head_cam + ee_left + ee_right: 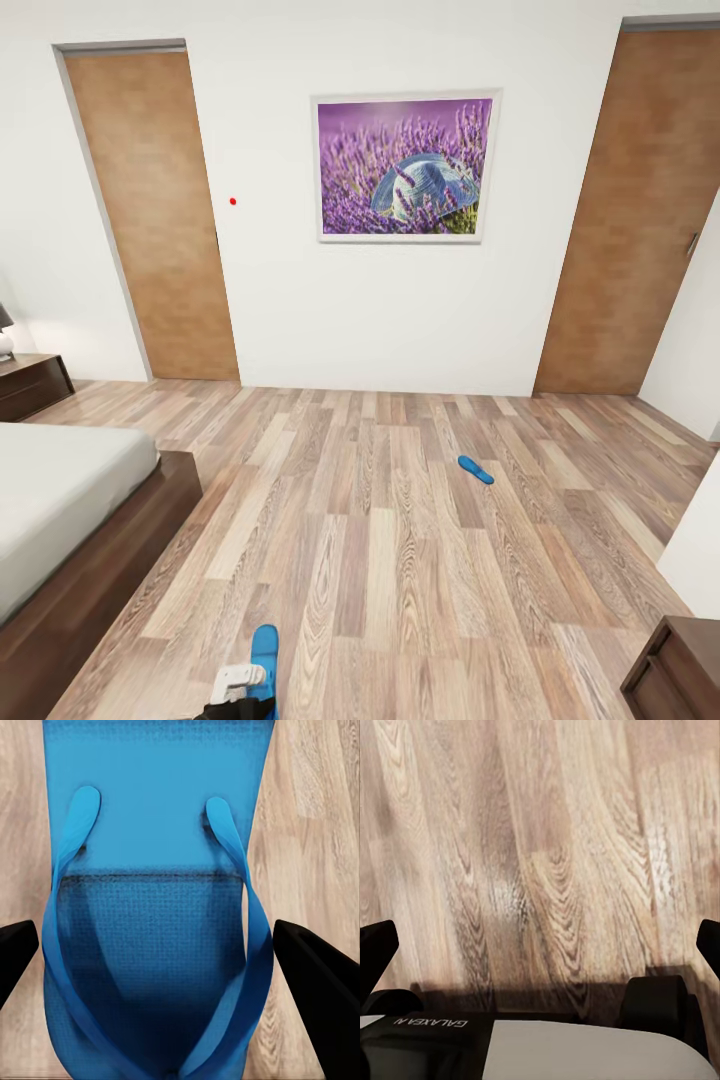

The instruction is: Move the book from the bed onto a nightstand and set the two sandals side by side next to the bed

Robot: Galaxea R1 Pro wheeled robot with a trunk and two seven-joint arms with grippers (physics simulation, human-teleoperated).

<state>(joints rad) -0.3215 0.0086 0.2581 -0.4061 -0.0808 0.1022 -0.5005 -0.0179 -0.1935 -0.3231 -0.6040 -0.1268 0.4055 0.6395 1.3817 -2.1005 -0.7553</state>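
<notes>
I am holding the near sandal in my left gripper (161, 945), closed on its sides; its length is running along my fingers.

A bright blue sandal (154, 817) is held up above the wood-plank floor (315, 810), seen close from above. Its two thin blue thong straps (251, 945) are rising from the sole and converging toward the toe post. The left tool (169, 967) is gripping it, its black fingers (319, 979) closed on it, one showing at either side of the sandal.
</notes>
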